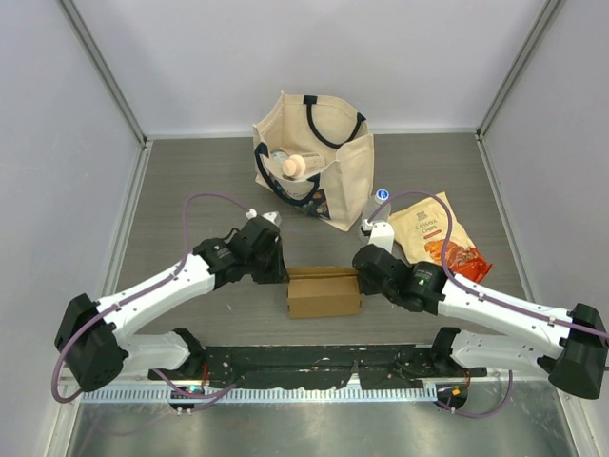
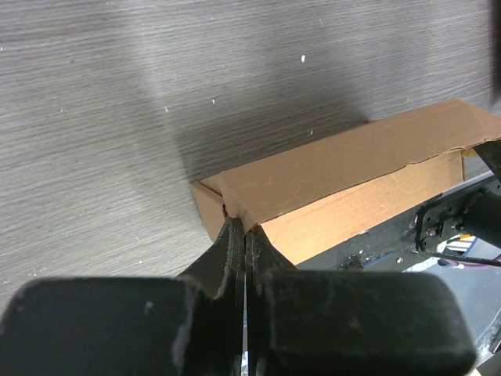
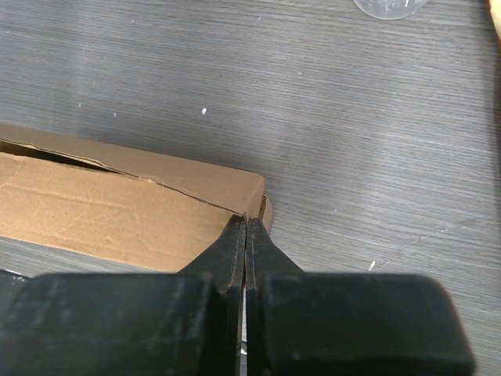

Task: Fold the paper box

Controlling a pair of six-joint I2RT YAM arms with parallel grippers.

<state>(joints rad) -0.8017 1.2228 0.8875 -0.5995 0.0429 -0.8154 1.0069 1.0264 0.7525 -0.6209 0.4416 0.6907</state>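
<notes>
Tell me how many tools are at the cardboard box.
2. The left tool is shut at the left end of the paper box; the right tool is shut at its right end.

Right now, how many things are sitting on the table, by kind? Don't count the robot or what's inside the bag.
Box: 1
Tote bag: 1
Snack pouch: 1
Bottle: 1
Total: 4

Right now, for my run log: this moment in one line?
paper box: formed, on table | left gripper: shut, tip at box's left end | right gripper: shut, tip at right end
</notes>
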